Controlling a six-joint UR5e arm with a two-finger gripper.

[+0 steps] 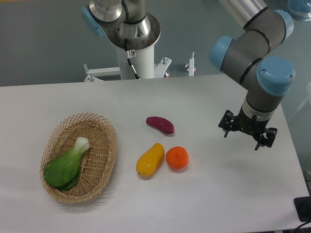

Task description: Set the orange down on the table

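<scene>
The orange (177, 158) is a small round bright fruit. It rests on the white table (218, 194) near the middle, touching the right end of the yellow mango-like fruit (149, 159). My gripper (242, 139) hangs above the table to the right of the orange, well apart from it. Its fingers point down, spread open, and hold nothing.
A purple sweet potato (160, 124) lies behind the two fruits. A woven wicker basket (104, 155) at the left holds a green bok choy (66, 165). The arm's base column (133, 48) stands at the table's far edge. A black object (303, 208) sits at the right front corner.
</scene>
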